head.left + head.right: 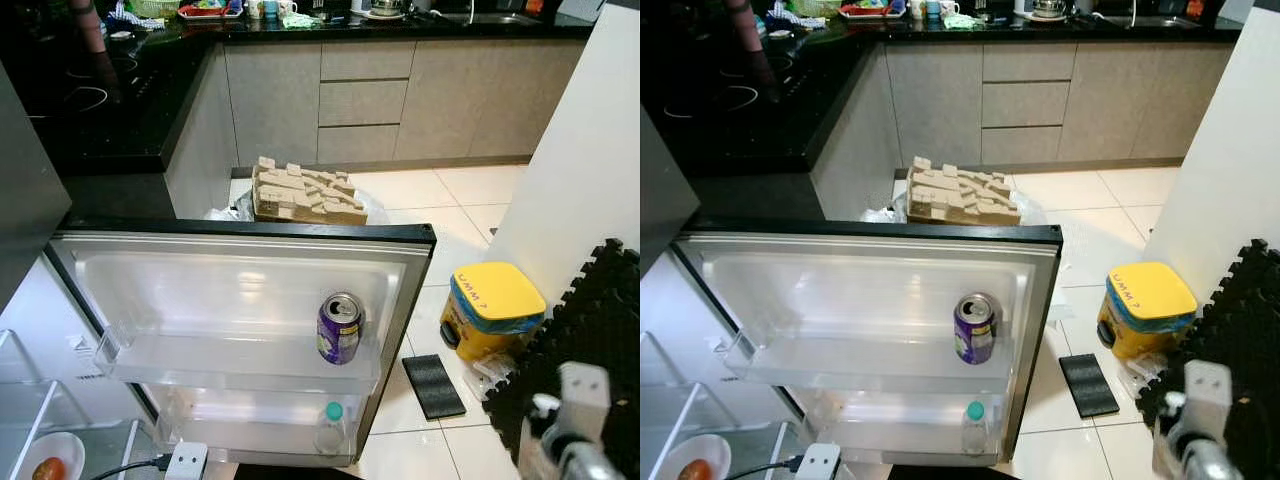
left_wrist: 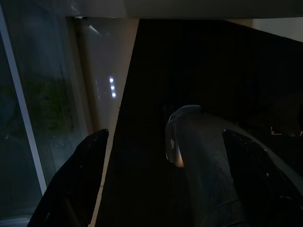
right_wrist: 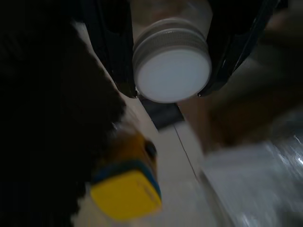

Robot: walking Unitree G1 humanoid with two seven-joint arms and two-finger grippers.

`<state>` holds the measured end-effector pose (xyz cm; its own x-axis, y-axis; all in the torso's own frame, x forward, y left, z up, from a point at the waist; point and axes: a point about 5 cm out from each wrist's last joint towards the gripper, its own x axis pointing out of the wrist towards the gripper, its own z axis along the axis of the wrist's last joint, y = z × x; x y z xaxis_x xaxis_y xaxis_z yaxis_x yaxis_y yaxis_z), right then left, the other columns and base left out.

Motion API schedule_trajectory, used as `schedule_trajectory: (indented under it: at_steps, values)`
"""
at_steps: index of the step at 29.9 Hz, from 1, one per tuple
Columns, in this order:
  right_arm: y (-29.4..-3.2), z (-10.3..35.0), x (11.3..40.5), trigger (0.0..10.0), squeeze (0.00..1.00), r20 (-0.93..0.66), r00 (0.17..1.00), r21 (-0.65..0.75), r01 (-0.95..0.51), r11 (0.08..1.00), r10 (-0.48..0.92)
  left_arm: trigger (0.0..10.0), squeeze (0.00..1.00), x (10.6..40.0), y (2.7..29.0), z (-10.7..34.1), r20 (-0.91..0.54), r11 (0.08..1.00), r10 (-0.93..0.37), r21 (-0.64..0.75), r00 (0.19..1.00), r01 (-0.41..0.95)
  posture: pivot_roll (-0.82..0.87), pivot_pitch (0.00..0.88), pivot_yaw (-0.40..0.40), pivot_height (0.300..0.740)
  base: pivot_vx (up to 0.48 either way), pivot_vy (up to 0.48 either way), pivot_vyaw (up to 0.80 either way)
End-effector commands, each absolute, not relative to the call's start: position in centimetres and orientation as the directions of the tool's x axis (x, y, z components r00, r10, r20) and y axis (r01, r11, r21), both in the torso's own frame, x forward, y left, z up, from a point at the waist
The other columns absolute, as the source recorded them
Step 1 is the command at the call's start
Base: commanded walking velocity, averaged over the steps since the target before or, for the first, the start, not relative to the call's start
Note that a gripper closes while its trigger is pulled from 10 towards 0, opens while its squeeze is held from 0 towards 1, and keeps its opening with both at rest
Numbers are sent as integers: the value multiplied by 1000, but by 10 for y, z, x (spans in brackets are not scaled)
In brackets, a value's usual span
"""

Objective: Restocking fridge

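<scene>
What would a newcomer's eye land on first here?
The open fridge door fills the foreground, a purple can upright on its upper shelf and a green-capped bottle on the shelf below. Right of it, a yellow-lidded bin sits on the floor. The right end effector grips a white-capped bottle.

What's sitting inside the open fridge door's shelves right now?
The upper shelf of the white fridge door holds an upright purple drink can. The lower shelf holds a clear plastic bottle with a teal cap; the upper shelf covers part of what lies below.
</scene>
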<state>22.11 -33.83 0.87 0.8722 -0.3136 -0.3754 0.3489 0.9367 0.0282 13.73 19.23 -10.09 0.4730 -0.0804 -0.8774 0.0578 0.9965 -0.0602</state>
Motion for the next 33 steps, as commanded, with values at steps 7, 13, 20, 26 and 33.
schedule_trajectory:
  at_steps: [7,13,20,26,33]
  values:
    - [-348,52,241,10000,0,-95,994,309,88,947,-61,10000,0,133,195,-102,-881,997,-79,-61,466,53,35,0,-6,740,0,0,0]
    - [-339,62,236,10000,0,-10,981,338,-179,924,194,10000,0,134,195,-102,-881,997,-81,-62,465,56,30,0,-4,740,0,0,0]
    - [-323,83,227,10000,0,82,862,325,-498,804,500,10000,0,136,194,-101,-879,996,-86,-65,468,62,27,0,-1,740,0,0,0]
    - [-301,112,229,10000,0,109,705,257,-701,666,700,10000,0,136,195,-101,-879,996,-87,-67,469,60,29,0,3,740,0,0,0]
    - [-288,121,230,10000,0,113,642,237,-758,607,758,10000,0,134,195,-101,-880,996,-87,-68,467,59,32,0,3,740,0,0,0]
